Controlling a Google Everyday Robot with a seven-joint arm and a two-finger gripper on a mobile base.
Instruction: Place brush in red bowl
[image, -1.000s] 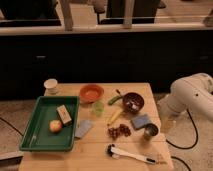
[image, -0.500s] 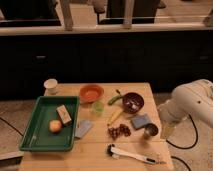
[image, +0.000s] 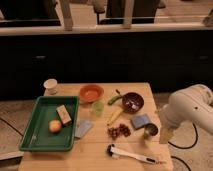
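Observation:
The brush (image: 134, 156) lies along the table's front edge, with its dark bristle head to the left and its white handle pointing right. The red bowl (image: 91, 92) sits at the back middle of the table and holds nothing that I can see. My white arm comes in from the right. My gripper (image: 165, 133) hangs down at the table's right edge, beside a metal cup (image: 150, 131) and above and to the right of the brush handle's end. It holds nothing that I can see.
A green tray (image: 35, 135) at the left holds an orange fruit (image: 55, 126) and a tan block (image: 63, 114). Also on the table are a white cup (image: 50, 86), green cup (image: 98, 107), banana (image: 116, 115), dark bowl (image: 132, 102), blue sponge (image: 141, 121), grey cloth (image: 83, 128) and a dark red cluster (image: 119, 131).
My arm has shifted a little left and lower, closer to the table's right edge near the metal cup. The objects on the table have not moved.

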